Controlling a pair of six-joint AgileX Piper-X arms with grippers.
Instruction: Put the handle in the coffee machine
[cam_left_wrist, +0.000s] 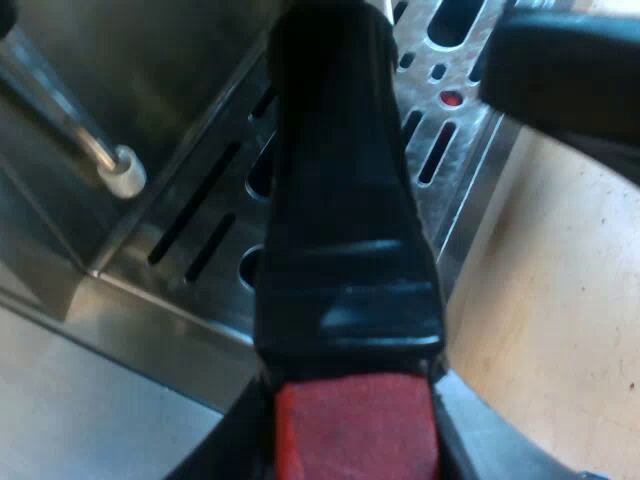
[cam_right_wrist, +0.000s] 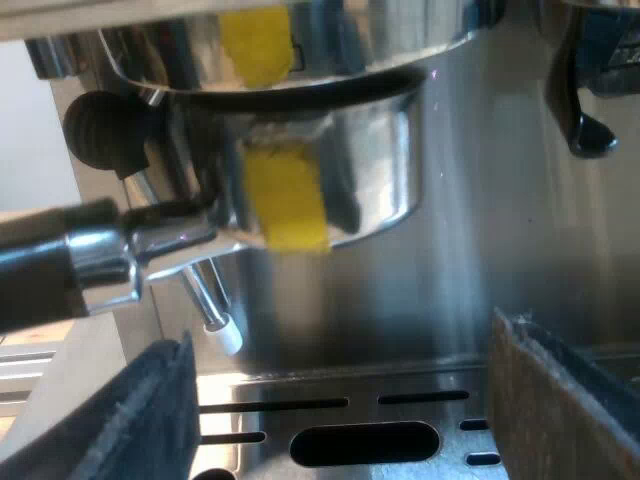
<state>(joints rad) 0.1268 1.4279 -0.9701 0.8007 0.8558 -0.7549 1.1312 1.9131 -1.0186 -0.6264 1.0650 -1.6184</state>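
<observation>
The holder's dark handle (cam_left_wrist: 340, 200) runs away from me over the drip tray, its red end (cam_left_wrist: 355, 430) nearest. My left gripper (cam_left_wrist: 355, 445) is shut on that end, one finger on each side of it. From the right wrist view, the holder's metal basket (cam_right_wrist: 370, 180), marked with a yellow strip (cam_right_wrist: 285, 205), is held tilted just below the machine's round brew head (cam_right_wrist: 300, 50). Its handle (cam_right_wrist: 50, 265) sticks out sideways. It is not yet locked in. My right gripper (cam_right_wrist: 340, 400) hangs open over the drip tray, below the basket, holding nothing.
The slotted metal drip tray (cam_left_wrist: 210, 230) (cam_right_wrist: 370, 440) lies under both grippers. A steam wand with a white tip (cam_left_wrist: 120, 170) (cam_right_wrist: 222, 335) hangs beside the basket. A black knob (cam_right_wrist: 100, 130) and a black lever (cam_right_wrist: 580, 120) are on the machine's front. A black blurred shape (cam_left_wrist: 560, 70) hangs over the tray's edge.
</observation>
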